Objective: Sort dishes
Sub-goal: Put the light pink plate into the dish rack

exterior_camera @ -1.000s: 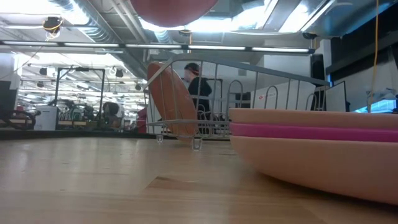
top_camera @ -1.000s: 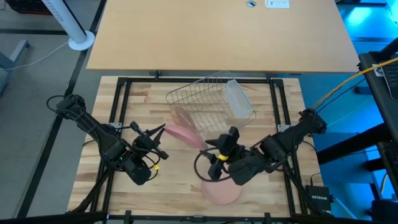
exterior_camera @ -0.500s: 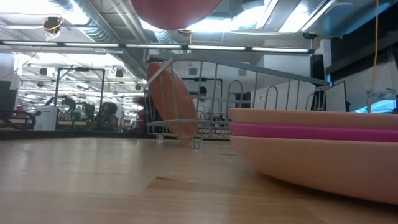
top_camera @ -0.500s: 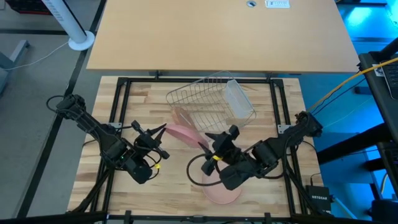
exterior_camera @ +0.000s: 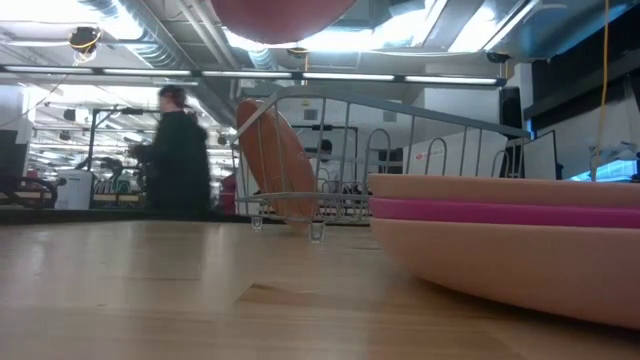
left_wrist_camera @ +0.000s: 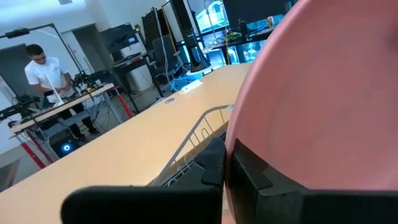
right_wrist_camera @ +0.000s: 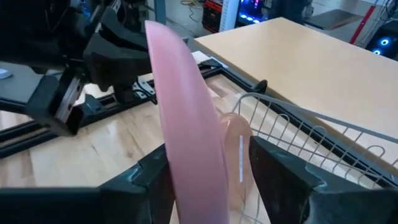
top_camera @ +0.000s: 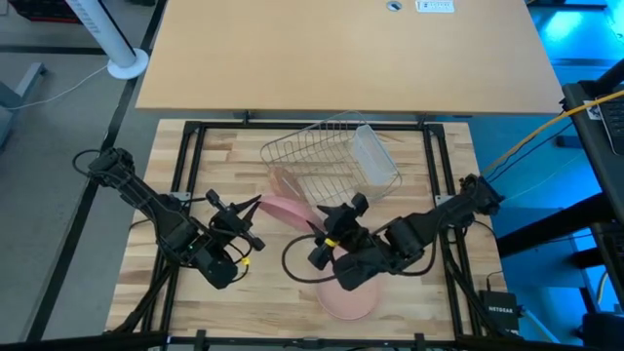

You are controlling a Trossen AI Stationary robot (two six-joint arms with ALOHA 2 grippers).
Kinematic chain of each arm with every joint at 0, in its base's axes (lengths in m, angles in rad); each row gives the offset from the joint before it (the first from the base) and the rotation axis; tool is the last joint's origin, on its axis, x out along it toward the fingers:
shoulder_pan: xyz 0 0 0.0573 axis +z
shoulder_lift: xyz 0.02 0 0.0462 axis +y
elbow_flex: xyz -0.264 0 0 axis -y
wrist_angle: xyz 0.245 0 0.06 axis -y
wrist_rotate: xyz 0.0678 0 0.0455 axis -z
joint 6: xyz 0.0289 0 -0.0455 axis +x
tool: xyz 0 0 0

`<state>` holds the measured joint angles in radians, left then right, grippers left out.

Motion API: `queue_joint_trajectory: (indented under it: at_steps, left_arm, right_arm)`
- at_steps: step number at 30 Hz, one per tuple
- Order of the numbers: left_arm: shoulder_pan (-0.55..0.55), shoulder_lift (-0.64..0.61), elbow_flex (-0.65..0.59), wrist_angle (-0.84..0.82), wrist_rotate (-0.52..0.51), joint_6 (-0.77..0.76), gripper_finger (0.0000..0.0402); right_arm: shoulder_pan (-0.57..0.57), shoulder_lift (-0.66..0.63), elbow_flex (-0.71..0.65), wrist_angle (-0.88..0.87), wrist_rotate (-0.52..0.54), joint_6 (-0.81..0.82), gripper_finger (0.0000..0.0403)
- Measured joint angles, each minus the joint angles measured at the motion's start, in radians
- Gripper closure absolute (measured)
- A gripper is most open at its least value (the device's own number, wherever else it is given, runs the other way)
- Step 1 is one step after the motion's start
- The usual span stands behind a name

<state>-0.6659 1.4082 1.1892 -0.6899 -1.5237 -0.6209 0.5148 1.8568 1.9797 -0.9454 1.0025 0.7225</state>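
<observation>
While left tool (top_camera: 255,202) grips pink plate (top_camera: 285,208), right tool (top_camera: 325,227) straddles it.

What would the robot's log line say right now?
left gripper: shut on pink plate | right gripper: open around its rim

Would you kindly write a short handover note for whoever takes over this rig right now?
Left tool: shut on a pale pink round plastic plate, held on edge in the air.
Right tool: open, straddling that plate's rim.
Done: one tan-brown round plate stands in the silver wire rack.
Left: rack the held plate, probably; a stack of plates sits beneath the right arm.
</observation>
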Motion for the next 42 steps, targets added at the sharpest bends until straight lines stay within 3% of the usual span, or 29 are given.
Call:
queue_joint_trajectory:
  at_steps: [4,12,18,25,33,42]
  left_arm:
    - [0.000,0.000,0.000,-0.002,0.002,0.001,0.0401]
    - [-0.003,-0.001,0.000,-0.002,-0.002,0.005,0.0389]
    - [0.000,-0.001,0.000,-0.003,-0.001,0.082,0.0372]
    - [0.007,-0.021,0.000,-0.008,-0.043,0.262,0.0323]
    - [0.014,-0.087,0.000,-0.007,-0.045,0.258,0.0265]
    - [-0.007,-0.139,0.000,-0.006,-0.022,0.251,0.0264]
  right_arm:
    - [-0.007,0.001,0.000,0.002,0.001,-0.018,0.0248]
    - [-0.010,0.001,-0.001,-0.019,0.062,-0.080,0.0385]
    - [-0.014,0.002,-0.001,-0.001,0.122,-0.077,0.0368]
    - [-0.058,0.007,0.000,-0.006,0.123,-0.078,0.0388]
    - [-0.129,0.013,0.001,-0.055,0.115,-0.075,0.0382]
    - [-0.222,0.013,0.001,-0.143,0.131,-0.073,0.0388]
